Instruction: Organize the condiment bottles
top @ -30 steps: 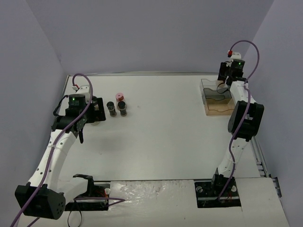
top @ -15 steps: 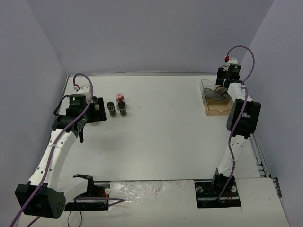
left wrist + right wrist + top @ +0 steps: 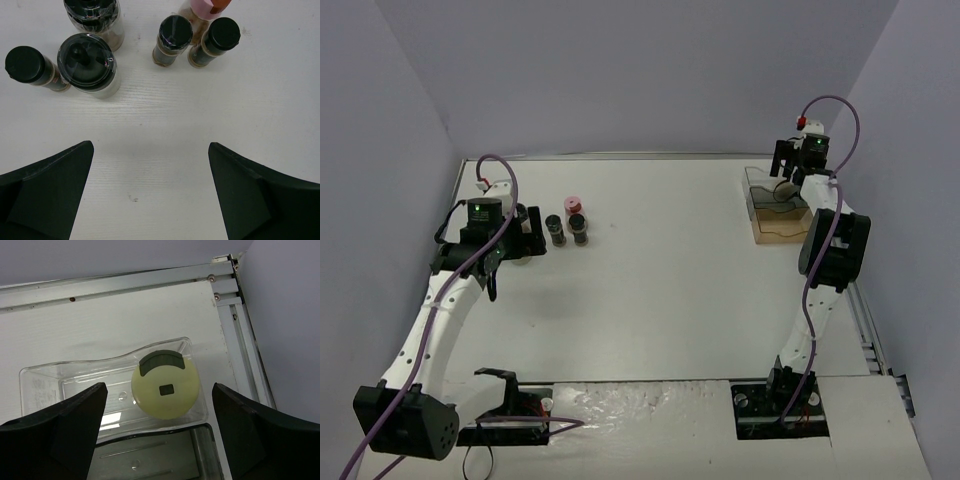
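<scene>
Several condiment bottles stand at the far left: two dark-capped ones (image 3: 554, 228) (image 3: 578, 226) and a pink-capped one (image 3: 573, 204). In the left wrist view they are black-capped jars (image 3: 175, 32) (image 3: 222, 34) (image 3: 25, 65), wider black-lidded ones (image 3: 89, 62) and the pink cap (image 3: 212, 6). My left gripper (image 3: 150, 150) hangs open just short of them, holding nothing. A pale-yellow-capped bottle (image 3: 165, 385) stands upright in the clear tray (image 3: 45, 377). My right gripper (image 3: 159, 387) is open above it, fingers apart on either side, not touching it.
The clear tray beside a grey and a brown one sits at the far right, close to the table's metal edge rail (image 3: 240, 335) and the right wall. A purple cable loops over each arm.
My right gripper has opened and let go of the pale-yellow-capped bottle, which now stands in the tray. The left arm and the bottles near it have not moved.
</scene>
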Controlling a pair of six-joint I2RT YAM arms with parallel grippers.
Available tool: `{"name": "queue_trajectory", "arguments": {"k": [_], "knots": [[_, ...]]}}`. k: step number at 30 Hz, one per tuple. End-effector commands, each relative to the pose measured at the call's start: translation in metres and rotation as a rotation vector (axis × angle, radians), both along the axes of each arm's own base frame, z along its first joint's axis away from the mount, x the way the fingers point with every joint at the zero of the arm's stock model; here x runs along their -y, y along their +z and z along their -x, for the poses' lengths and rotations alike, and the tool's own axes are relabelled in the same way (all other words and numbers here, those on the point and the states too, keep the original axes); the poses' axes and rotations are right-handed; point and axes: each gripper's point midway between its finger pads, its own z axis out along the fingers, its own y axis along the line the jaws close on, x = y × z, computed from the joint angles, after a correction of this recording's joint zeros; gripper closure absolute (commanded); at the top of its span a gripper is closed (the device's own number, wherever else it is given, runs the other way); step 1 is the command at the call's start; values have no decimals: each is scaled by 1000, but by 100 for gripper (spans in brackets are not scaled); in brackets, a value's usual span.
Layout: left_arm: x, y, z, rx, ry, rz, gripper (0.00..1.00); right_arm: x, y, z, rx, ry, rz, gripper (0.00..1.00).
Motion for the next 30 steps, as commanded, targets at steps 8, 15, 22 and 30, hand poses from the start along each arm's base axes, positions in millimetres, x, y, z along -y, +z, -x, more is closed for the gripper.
{"name": "queue_trajectory", "arguments": {"k": [8, 15, 22, 30], "knots": [[16, 16, -17, 73, -38, 99, 3, -27, 174, 35, 300, -25, 7, 1], [52, 32, -26, 96, -78, 150, 3, -116, 219, 112, 379, 77, -153, 0], [70, 40, -64, 88, -42, 97, 3, -189, 218, 192, 410, 250, -276, 0], [88, 37, -131, 83, 7, 43, 3, -210, 199, 254, 446, 315, -387, 0]]}}
